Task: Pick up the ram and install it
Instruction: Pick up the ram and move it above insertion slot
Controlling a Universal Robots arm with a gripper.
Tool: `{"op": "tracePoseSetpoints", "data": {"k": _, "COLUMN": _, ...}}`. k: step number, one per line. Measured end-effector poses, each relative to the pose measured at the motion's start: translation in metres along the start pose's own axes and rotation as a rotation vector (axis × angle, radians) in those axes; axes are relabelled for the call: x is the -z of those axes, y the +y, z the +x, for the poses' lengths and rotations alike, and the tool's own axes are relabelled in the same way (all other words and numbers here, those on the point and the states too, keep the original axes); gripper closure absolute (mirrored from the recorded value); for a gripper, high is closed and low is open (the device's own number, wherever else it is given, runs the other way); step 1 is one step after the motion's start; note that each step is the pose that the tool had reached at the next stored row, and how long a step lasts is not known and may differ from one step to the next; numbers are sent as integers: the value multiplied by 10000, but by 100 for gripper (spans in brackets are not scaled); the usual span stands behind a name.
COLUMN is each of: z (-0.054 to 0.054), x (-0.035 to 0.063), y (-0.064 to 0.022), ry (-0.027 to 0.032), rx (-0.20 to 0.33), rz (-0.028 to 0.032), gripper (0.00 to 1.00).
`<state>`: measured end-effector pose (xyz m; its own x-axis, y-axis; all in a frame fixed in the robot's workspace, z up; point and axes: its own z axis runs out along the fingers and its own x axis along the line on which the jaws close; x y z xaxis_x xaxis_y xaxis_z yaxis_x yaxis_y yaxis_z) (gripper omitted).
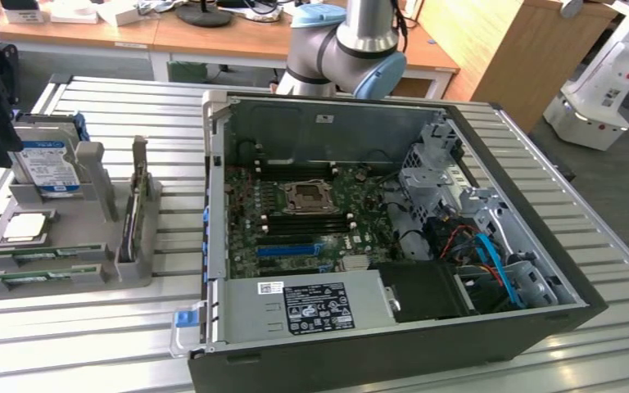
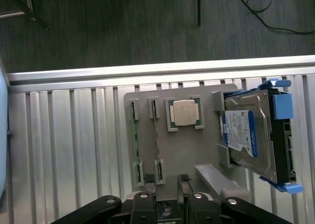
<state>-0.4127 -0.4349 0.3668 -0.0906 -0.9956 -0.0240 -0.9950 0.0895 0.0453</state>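
Hovering above the holder (image 2: pixel 189 155), the gripper (image 2: pixel 166 187) is partly open and empty, the ram (image 2: pixel 132 140) lies untouched in its slot near the CPU (image 2: pixel 185 112), outside the case (image 1: pixel 402 364), so pickup and install both remain undone.

Two ram sticks (image 2: pixel 132 140), one CPU chip (image 2: pixel 183 112), one hard drive (image 2: pixel 243 135) (blue-labelled), one computer case (image 1: pixel 314 131).

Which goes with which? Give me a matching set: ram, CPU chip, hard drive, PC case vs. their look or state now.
1 ram
2 CPU chip
3 hard drive
4 PC case

A blue label, propped up in gray holder
B side open, motherboard showing
C green, on edge in a holder slot
D square, silver, lying flat

Pairs: 1-C, 2-D, 3-A, 4-B
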Motion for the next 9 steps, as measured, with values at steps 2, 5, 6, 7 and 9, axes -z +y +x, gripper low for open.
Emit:
{"op": "tracePoseSetpoints", "data": {"k": 2, "z": 0, "x": 0, "y": 0, "ry": 0, "rx": 0, "rz": 0, "gripper": 69}}
{"op": "tracePoseSetpoints", "data": {"k": 5, "z": 0, "x": 0, "y": 0, "ry": 0, "rx": 0, "rz": 0, "gripper": 69}}
{"op": "tracePoseSetpoints", "data": {"k": 6, "z": 0, "x": 0, "y": 0, "ry": 0, "rx": 0, "rz": 0, "gripper": 69}}
{"op": "tracePoseSetpoints", "data": {"k": 7, "z": 0, "x": 0, "y": 0, "ry": 0, "rx": 0, "rz": 0, "gripper": 69}}
{"op": "tracePoseSetpoints", "data": {"k": 9, "z": 1, "x": -12, "y": 0, "ry": -1, "rx": 0, "rz": 1, "gripper": 69}}
